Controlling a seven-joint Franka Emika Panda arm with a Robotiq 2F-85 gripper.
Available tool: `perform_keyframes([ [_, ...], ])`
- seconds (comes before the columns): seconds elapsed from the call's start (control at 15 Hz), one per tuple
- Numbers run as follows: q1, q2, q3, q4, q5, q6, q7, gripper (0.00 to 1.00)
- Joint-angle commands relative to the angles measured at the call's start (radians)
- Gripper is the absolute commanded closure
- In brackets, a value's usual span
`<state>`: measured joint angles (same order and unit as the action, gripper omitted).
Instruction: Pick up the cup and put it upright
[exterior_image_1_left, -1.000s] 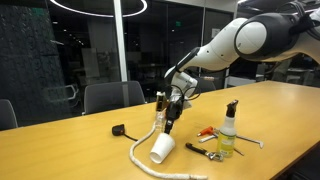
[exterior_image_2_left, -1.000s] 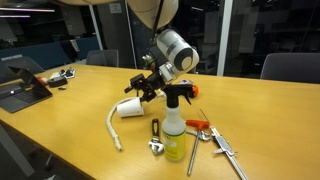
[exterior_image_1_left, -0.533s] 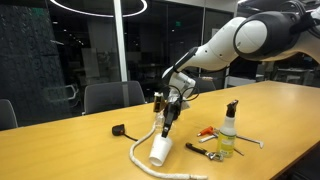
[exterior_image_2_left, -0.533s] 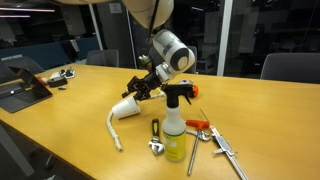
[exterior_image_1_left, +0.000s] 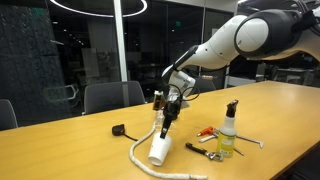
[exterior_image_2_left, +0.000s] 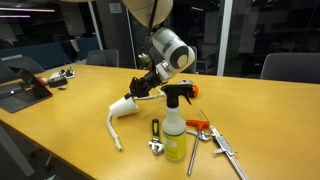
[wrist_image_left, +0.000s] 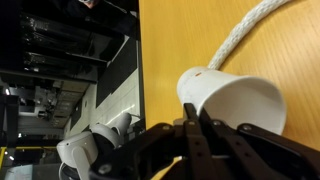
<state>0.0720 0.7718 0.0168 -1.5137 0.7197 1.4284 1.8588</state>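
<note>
We have the gripper (exterior_image_1_left: 165, 126) clenched on the wall of the white cup (exterior_image_1_left: 160, 150), its fingers pinched together there in the wrist view. The cup hangs tilted, low over the wooden table (exterior_image_1_left: 60, 150) beside the white rope (exterior_image_1_left: 137, 152). The grasp looks done; turning the cup upright and setting it down remain.

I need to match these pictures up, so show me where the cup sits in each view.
In an exterior view: cup low, at centre, just below the arm's tip.
In an exterior view: cup left of centre, at mid-height.
Wrist view: cup large, right of centre.
Shared landmark: the white rope running next to the cup.
</note>
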Motion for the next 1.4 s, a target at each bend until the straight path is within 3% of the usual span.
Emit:
perform_keyframes([
  [0.0,0.016,-0.065,-0.015,-0.05,-0.007,0.059,-0.019,0.93],
  [0.47,0.043,-0.203,-0.069,-0.114,-0.179,0.252,0.039,0.94],
  [0.93,0.058,-0.34,-0.068,-0.201,-0.382,0.414,0.148,0.95],
  [1.33,0.088,-0.374,-0.061,-0.291,-0.543,0.585,0.246,0.95],
])
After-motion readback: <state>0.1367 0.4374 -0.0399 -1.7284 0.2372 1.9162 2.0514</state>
